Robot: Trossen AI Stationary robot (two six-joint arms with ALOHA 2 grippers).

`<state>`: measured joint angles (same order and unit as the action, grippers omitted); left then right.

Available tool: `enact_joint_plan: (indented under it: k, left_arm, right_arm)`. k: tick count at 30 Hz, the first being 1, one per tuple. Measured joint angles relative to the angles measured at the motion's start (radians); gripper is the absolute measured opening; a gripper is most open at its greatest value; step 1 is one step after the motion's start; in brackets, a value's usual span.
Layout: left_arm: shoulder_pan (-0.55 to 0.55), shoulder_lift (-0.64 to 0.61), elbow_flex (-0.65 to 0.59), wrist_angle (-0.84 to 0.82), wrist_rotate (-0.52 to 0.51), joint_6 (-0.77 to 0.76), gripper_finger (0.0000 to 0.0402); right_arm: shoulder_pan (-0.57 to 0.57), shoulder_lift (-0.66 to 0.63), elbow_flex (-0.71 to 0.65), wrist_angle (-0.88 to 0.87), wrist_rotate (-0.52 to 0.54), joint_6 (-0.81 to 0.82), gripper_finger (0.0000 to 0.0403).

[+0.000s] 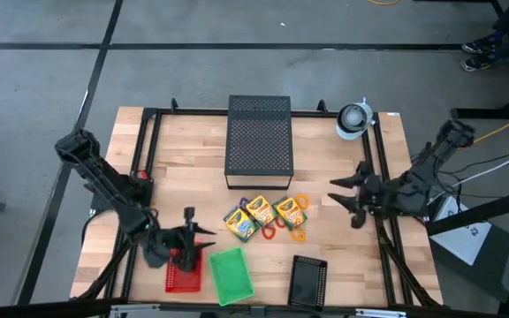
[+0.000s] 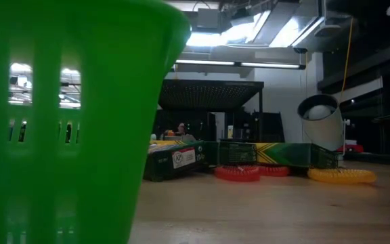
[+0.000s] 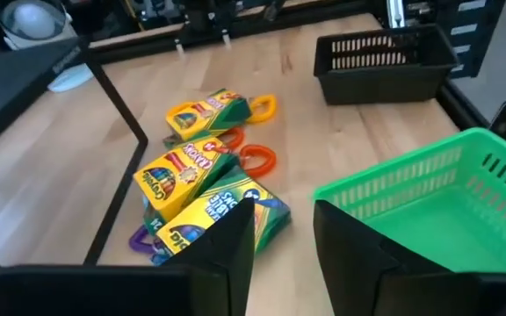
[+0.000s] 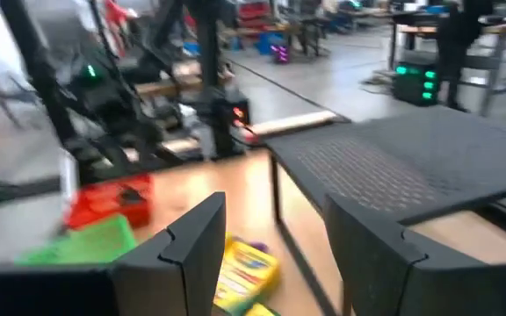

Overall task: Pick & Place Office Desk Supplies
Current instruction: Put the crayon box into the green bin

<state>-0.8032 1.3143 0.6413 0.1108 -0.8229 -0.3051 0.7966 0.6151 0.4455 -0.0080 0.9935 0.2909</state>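
Left gripper (image 1: 191,231) hovers over the red basket (image 1: 182,276), at the table's near left. Fingers (image 3: 227,254) parted with a clear gap, nothing between them. Green basket (image 1: 231,275) just beside it, on the side toward the table's middle.

Ahead of the left gripper, out past its fingertips: three crayon boxes (image 1: 265,215) in a loose cluster (yellow and green, lying flat, touching or nearly so). Rings tucked among them: orange ring (image 3: 259,161) against the middle box, yellow ring (image 3: 264,107) at the far box, purple ring (image 3: 140,238) poking out from under the nearest box. Small black basket (image 1: 307,281) lies farther off, beyond the green one.

Right gripper (image 1: 347,199) waits at the table's right edge, fingers (image 4: 191,246) half open, empty. The crayon boxes lie in front of it, apart. Perforated black stand (image 1: 258,141) sits off to its side, toward the table's back.

Low view: red ring (image 2: 237,173) and yellow ring flat on the wood before the boxes. No clips made out.
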Motion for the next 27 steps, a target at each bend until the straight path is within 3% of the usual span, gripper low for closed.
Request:
enact_joint_plan:
  k: [4, 11, 15, 17, 21, 27]
  left_arm:
    - [0.097, -0.063, -0.106, 0.165, 0.098, 0.098, 0.0109]
    - [0.274, -0.167, -0.262, 0.343, 0.262, 0.191, 0.0113]
    - [0.359, -0.180, -0.293, 0.343, 0.356, 0.193, 0.0114]
    - [0.394, -0.172, -0.294, 0.349, 0.417, 0.189, 0.0113]
    - [0.435, -0.134, -0.294, 0.401, 0.507, 0.196, 0.0111]
    - [0.454, 0.012, -0.293, 0.574, 0.547, 0.178, 0.0111]
  right_arm:
    - [-0.080, 0.033, 0.000, 0.023, 0.017, 0.050, 0.0196]
    - [-0.151, 0.153, 0.000, 0.025, -0.151, 0.151, 0.0196]
    - [-0.179, 0.270, 0.000, 0.065, -0.070, 0.151, 0.0196]
    - [-0.202, 0.327, 0.000, 0.094, -0.027, 0.151, 0.0196]
    - [-0.259, 0.435, 0.000, 0.156, -0.041, 0.138, 0.0196]
    - [-0.329, 0.538, 0.000, 0.180, -0.115, 0.246, 0.0196]
